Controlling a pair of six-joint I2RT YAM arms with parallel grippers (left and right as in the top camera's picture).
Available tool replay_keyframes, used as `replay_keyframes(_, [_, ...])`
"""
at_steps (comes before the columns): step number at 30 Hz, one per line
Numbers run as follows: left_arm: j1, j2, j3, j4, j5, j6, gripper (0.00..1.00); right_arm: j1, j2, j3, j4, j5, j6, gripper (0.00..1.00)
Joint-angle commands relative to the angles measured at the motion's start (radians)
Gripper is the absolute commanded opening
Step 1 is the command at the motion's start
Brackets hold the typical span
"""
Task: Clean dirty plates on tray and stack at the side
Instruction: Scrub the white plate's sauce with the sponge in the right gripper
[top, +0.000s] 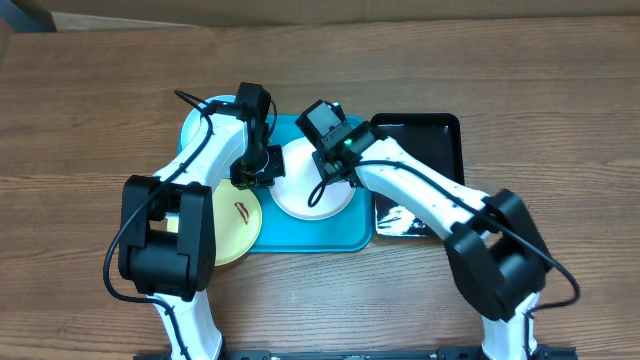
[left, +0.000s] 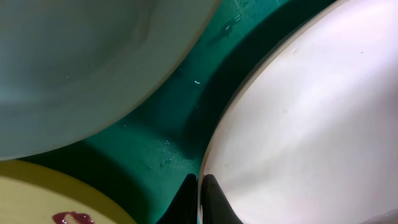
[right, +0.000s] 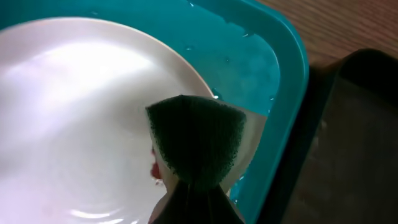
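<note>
White plate (top: 295, 197) lies in the turquoise tray (top: 322, 237), with a reddish smear (right: 153, 168) beside the green sponge (right: 199, 140) pinched in the right claw (right: 196, 194). Left claw (left: 199, 196) is pressed together on this plate's rim. Aqua plate (top: 197, 118) and yellow-green plate (top: 238, 228) sit at the tray's left end; a black tray (top: 432, 140) sits to its right.

Overhead: bright, even light; soft shadows on the bench (top: 90, 120); white sheen on the black tray (top: 400, 218) at 4 o'clock.
Left wrist: dim, soft-focus; white plate (left: 311, 124) washed out at 3 o'clock.
Right wrist: glare on the plate at 9 o'clock.
</note>
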Motion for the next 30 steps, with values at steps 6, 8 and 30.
replay_keyframes(6, [-0.003, 0.011, 0.009, -0.002, 0.007, 0.013, 0.04, -0.001, 0.070, 0.013, 0.047, 0.027, 0.006, 0.04])
replay_keyframes(8, [-0.003, 0.011, 0.009, -0.002, 0.007, 0.013, 0.04, -0.001, 0.085, 0.013, 0.056, 0.022, 0.010, 0.04])
replay_keyframes(30, [-0.003, 0.011, 0.009, -0.005, 0.007, 0.020, 0.04, -0.001, 0.166, 0.013, 0.087, -0.435, 0.059, 0.04])
